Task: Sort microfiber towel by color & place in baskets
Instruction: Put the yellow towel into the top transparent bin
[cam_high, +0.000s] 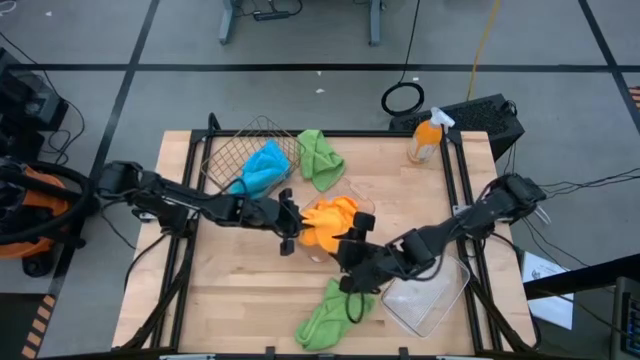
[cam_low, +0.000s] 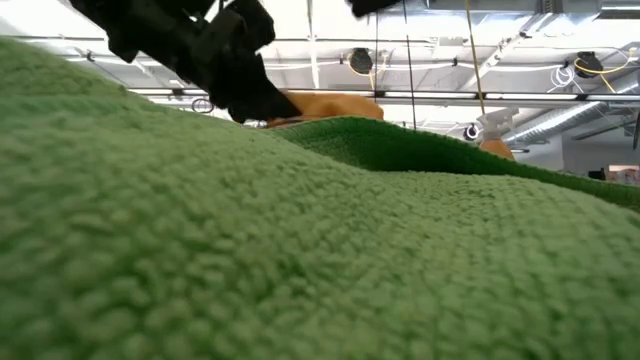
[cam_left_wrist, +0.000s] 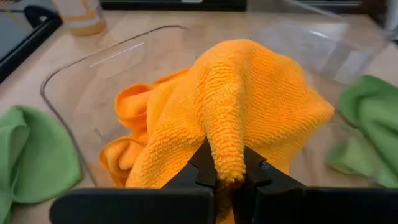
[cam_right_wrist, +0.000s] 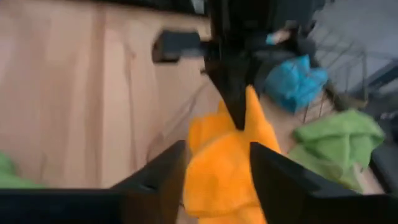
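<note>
An orange towel (cam_high: 328, 220) is heaped in a clear tray (cam_left_wrist: 62, 130) at mid-table. My left gripper (cam_high: 288, 228) reaches in from the left and is shut on the orange towel (cam_left_wrist: 249, 99). My right gripper (cam_high: 352, 252) is open at the heap's near right side, its fingers (cam_right_wrist: 158, 171) flanking the orange cloth (cam_right_wrist: 224, 168). A blue cloth lies in the wire basket (cam_high: 230, 155). One green towel (cam_high: 320, 158) lies beside the basket. Another green towel (cam_high: 328, 318) lies by the near edge. My left gripper pinches a raised fold of the orange towel (cam_left_wrist: 227, 158) between its two fingers, coming from the table's left. The cloth drapes away from the fingers, and its lower part rests in the clear tray. My right gripper stands around the orange cloth; I cannot tell whether it touches it.
A second clear tray (cam_high: 430, 295) sits at the near right, close under my right arm. An orange spray bottle (cam_high: 425, 138) stands at the far right corner. The near green towel (cam_low: 300, 250) fills most of the low view. Bare wood shows at the near left.
</note>
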